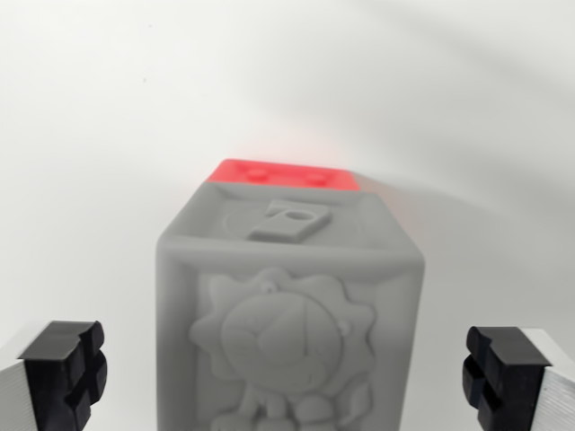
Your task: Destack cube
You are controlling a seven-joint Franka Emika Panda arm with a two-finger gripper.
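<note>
A grey, soft-looking plastic cube [289,314] with moulded relief faces fills the middle of the wrist view, running from the centre down to six o'clock, where the frame cuts it off. Its near face carries a raised lion [283,346] with a ruffled mane. Its top face, tilted away toward twelve o'clock, bears a small raised rectangular emblem [289,221] with a round hole. Behind the grey cube's far top edge, at twelve o'clock from its centre, a strip of a red plastic block [284,173] with small bumps on it shows; whether it touches the grey cube or lies apart I cannot tell.

The gripper [289,373] stands wide open and grasps nothing. One black ridged fingertip pad [65,370] on a pale finger sits at eight o'clock, the other [501,368] at four o'clock, each clear of the cube's sides with a gap between. Everything rests on a plain white surface [90,135].
</note>
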